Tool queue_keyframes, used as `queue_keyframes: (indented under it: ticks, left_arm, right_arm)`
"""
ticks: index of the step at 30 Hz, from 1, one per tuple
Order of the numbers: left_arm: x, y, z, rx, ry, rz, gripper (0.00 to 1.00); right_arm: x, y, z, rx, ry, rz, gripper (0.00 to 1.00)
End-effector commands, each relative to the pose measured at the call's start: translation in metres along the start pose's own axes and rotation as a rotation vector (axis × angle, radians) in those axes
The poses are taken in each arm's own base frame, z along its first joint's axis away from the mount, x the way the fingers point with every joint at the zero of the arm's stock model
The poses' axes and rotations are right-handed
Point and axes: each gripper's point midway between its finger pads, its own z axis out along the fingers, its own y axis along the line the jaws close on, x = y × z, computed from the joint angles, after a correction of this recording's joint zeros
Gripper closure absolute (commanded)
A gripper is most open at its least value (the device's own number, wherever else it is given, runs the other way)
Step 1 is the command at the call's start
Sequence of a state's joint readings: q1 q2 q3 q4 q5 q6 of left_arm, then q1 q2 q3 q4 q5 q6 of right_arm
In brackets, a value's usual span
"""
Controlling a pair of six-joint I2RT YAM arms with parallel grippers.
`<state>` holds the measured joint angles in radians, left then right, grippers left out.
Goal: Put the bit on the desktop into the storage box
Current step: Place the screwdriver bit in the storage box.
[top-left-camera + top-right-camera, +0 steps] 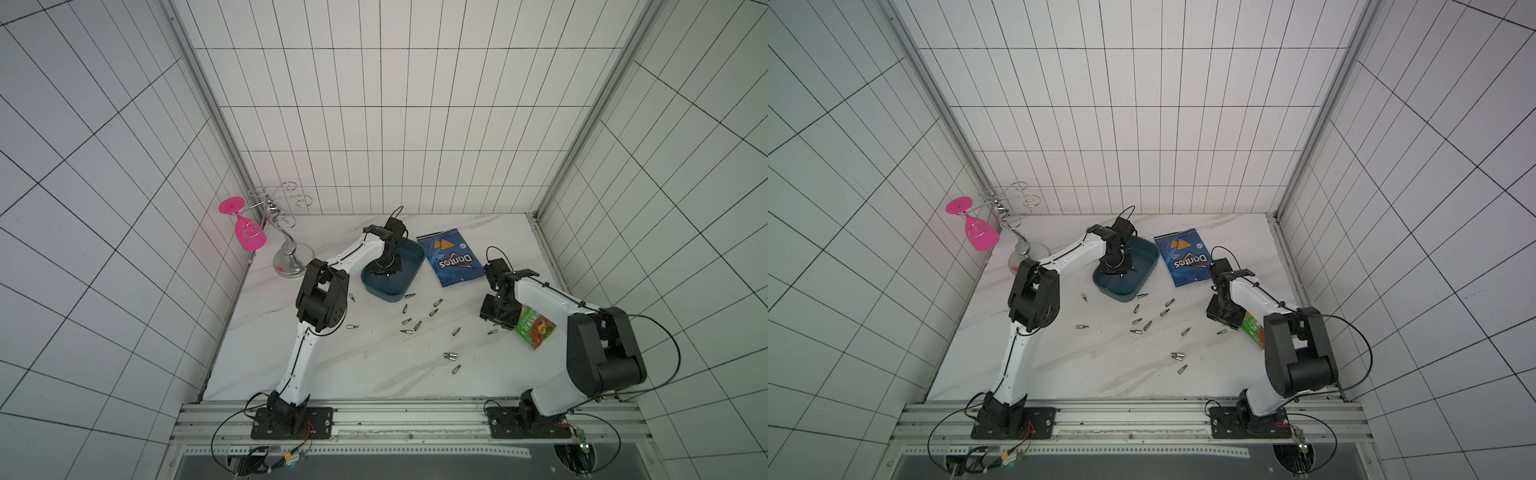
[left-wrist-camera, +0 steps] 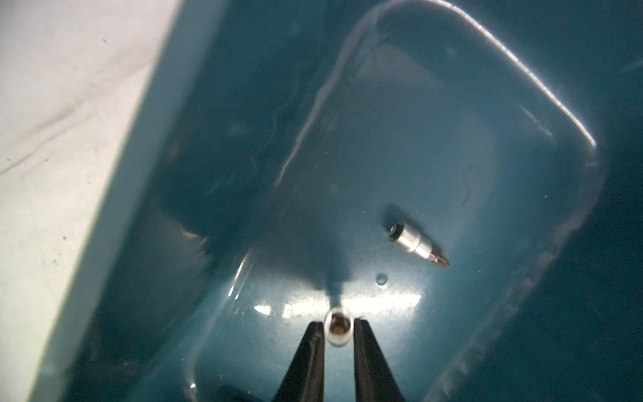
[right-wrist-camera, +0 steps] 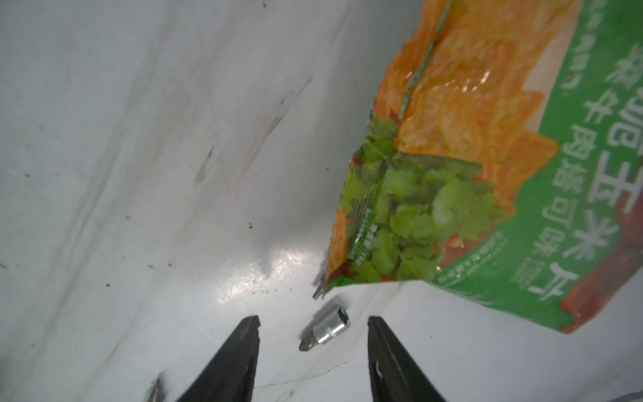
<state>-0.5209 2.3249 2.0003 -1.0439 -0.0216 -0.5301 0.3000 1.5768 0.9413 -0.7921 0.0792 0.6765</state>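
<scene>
Left gripper: our left gripper (image 2: 337, 325) hangs inside the shallow dark teal plastic storage box (image 2: 208, 121), its black fingers (image 2: 306, 358) close together.
Bit at the left tips: a small silver metal bit (image 2: 336, 330) sits end-on between them; we cannot tell if they press it.
Box floor: a second silver bit (image 2: 417, 245) lies there on its side.
Right gripper: our right gripper (image 3: 313, 318) is low over the white marble-veined desktop (image 3: 139, 174), with its fingers apart.
Bit at the right tips: a short silver bit (image 3: 327, 329) lies flat between them, touching neither, just beside the green and orange snack bag (image 3: 487, 156).
Desktop: in both top views we see more silver bits (image 1: 417, 325) scattered between the arms.
</scene>
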Motion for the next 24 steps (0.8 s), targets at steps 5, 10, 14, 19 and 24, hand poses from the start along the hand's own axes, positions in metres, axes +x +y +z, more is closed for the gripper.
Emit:
queue_keyframes:
  ticks: [5, 10, 14, 19, 24]
  left_arm:
    - [-0.006, 0.002, 0.005, -0.013, -0.007, 0.007, 0.72]
    - [-0.01, -0.001, -0.008, -0.002, -0.033, 0.009, 0.67]
    - [-0.016, -0.003, -0.028, 0.013, -0.069, 0.009, 0.63]
    - [-0.019, 0.001, -0.047, 0.015, -0.101, 0.004, 0.6]
    - [-0.018, 0.01, -0.059, 0.002, -0.117, -0.006, 0.59]
  right_arm:
    - [-0.004, -0.008, 0.01, 0.041, 0.004, -0.013, 0.47]
    - [-0.006, -0.011, 0.012, 0.044, 0.005, -0.003, 0.48]
    - [-0.007, -0.012, 0.018, 0.04, 0.015, 0.001, 0.5]
    - [-0.008, -0.013, 0.022, 0.035, 0.023, 0.0, 0.59]
    - [-0.011, -0.012, 0.029, 0.027, 0.019, -0.003, 0.65]
